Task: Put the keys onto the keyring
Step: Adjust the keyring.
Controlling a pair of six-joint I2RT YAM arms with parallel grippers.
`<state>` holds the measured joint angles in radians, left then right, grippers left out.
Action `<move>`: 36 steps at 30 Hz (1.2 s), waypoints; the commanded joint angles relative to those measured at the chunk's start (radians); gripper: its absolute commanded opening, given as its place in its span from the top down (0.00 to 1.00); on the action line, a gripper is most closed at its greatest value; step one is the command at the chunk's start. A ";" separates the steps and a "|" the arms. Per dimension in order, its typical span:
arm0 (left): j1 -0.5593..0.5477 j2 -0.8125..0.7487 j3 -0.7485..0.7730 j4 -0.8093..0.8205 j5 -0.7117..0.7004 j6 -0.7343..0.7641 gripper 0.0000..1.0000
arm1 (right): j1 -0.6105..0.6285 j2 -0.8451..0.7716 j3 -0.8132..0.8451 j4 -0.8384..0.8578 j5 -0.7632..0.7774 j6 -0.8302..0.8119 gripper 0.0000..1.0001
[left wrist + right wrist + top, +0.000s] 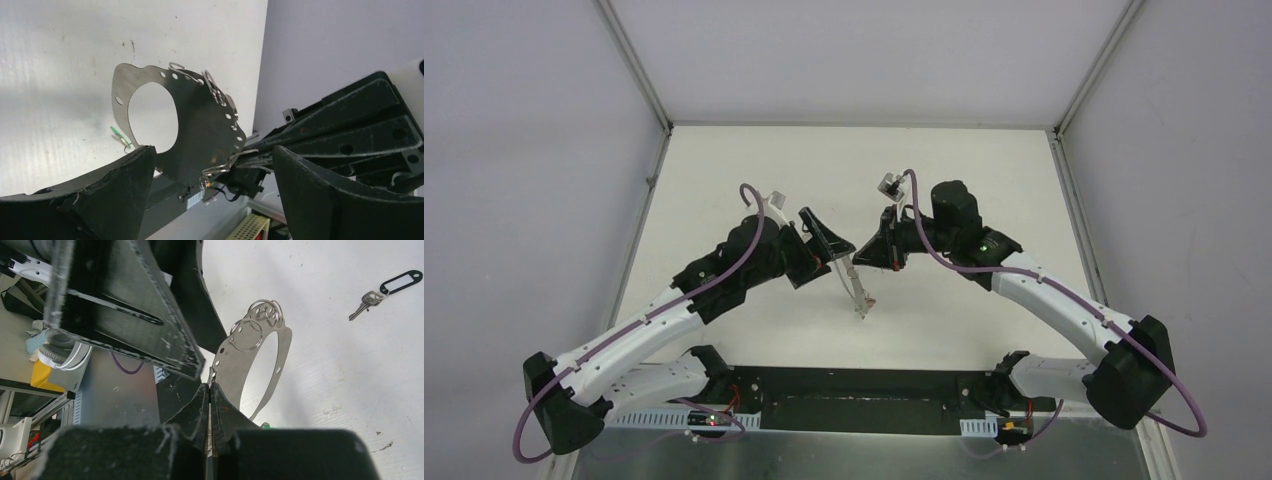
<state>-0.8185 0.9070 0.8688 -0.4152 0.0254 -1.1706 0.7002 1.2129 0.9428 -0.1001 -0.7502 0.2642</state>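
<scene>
The keyring (200,125) is a flat silvery loop with punched holes and small split rings along its edge. It hangs in the air over the table, edge-on in the top view (857,290). My right gripper (210,390) is shut on its rim (235,360). My left gripper (212,200) is open, its fingers (115,195) wide apart on either side of the loop's upper part and not touching it. A key with a green tag (120,136) lies on the table behind the loop. Another key with a black tag (387,287) lies farther off. A small orange-glinting bit (203,185) hangs at the loop's lower end.
Both grippers (832,250) (858,258) meet above the middle of the white table (754,170). The black base plate (854,400) runs along the near edge. Grey walls close in the left, right and far sides.
</scene>
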 commanded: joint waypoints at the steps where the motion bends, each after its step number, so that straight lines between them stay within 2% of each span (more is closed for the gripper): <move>1: -0.005 -0.009 -0.074 0.218 -0.021 -0.214 0.10 | -0.003 -0.035 -0.005 0.090 -0.032 0.029 1.00; 5: -0.002 0.039 -0.074 0.241 -0.018 -0.251 0.11 | -0.003 -0.038 -0.007 0.097 -0.044 0.033 1.00; 9: 0.001 0.061 -0.078 0.262 -0.045 -0.281 0.18 | -0.004 -0.038 -0.009 0.097 -0.049 0.032 1.00; 12: 0.002 0.069 -0.087 0.272 -0.068 -0.303 0.33 | -0.003 -0.038 -0.010 0.096 -0.052 0.033 1.00; 20: 0.004 0.057 -0.098 0.250 -0.087 -0.294 0.59 | -0.004 -0.043 -0.006 0.089 -0.042 0.026 1.00; 26: 0.004 0.049 -0.072 0.198 -0.102 -0.249 0.77 | -0.003 -0.023 0.044 -0.046 -0.012 -0.030 1.00; 29: 0.004 0.064 -0.034 0.159 -0.101 -0.202 0.91 | -0.004 -0.004 0.085 -0.134 -0.006 -0.059 1.00; 31: 0.004 0.077 -0.004 0.122 -0.101 -0.171 0.94 | -0.004 0.007 0.109 -0.179 -0.006 -0.066 1.00; 36: 0.004 0.101 0.060 0.048 -0.113 -0.088 0.95 | -0.004 0.020 0.145 -0.236 -0.012 -0.082 1.00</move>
<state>-0.8185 1.0016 0.8520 -0.2932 -0.0307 -1.3476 0.7010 1.2320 1.0275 -0.2550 -0.7624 0.2031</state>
